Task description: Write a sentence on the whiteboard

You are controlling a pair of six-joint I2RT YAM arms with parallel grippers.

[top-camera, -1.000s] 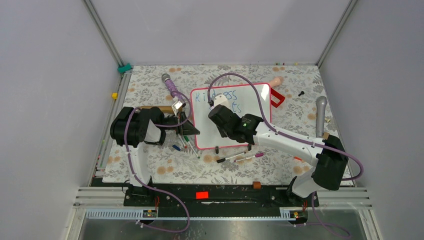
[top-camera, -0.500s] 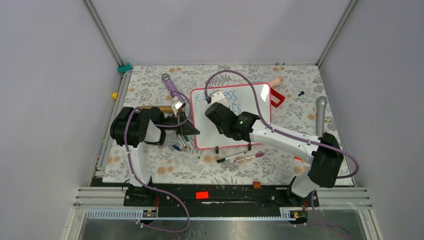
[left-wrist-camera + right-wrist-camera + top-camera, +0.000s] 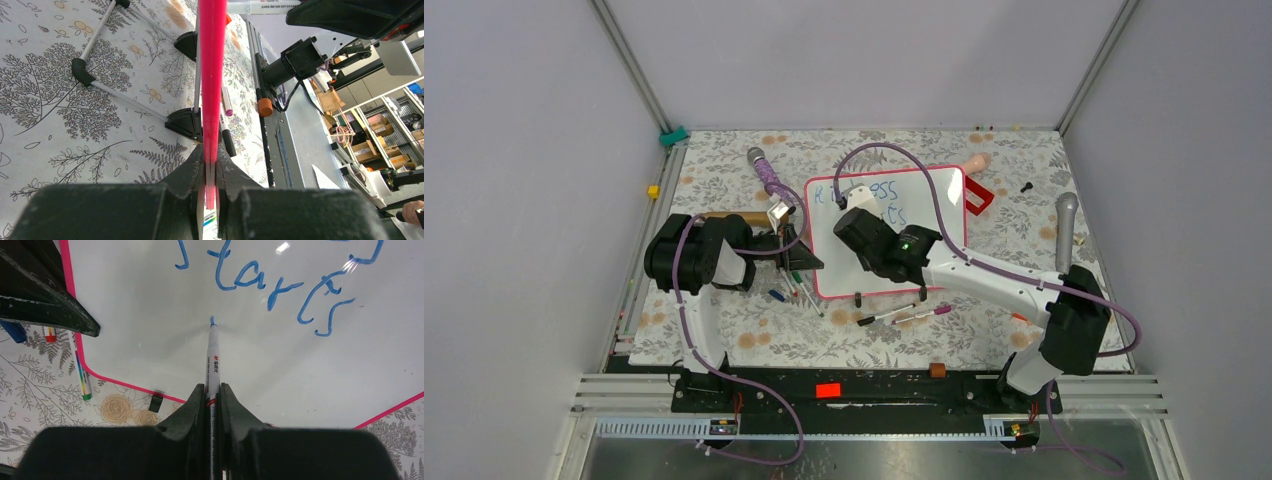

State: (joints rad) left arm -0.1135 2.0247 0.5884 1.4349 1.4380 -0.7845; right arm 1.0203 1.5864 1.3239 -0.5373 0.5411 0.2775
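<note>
The whiteboard [image 3: 924, 225], glossy white with a pink rim, is held up on a wire stand above the flowered tablecloth with blue writing on its upper part. My left gripper [image 3: 808, 262] is shut on the whiteboard's left edge. In the left wrist view the pink rim [image 3: 212, 75] runs edge-on into the closed left gripper [image 3: 212, 167]. My right gripper [image 3: 213, 392] is shut on a white marker [image 3: 213, 357] above the board [image 3: 300, 370]. The marker's tip touches the board at a small blue mark, below the blue word "starts" [image 3: 260, 280]. In the top view the right gripper [image 3: 862, 222] hangs over the board's left half.
Loose markers [image 3: 894, 316] lie in front of the board, and several more [image 3: 796, 285] under the left gripper. A grey microphone [image 3: 1065, 230] lies at the right, a purple-handled one [image 3: 769, 178] at the back left. A red object [image 3: 980, 195] sits by the board's right edge. A black clip foot [image 3: 156, 402] sits on the rim.
My right gripper has shifted a little to the left over the board with the marker in it. The left gripper and the board have not moved.
</note>
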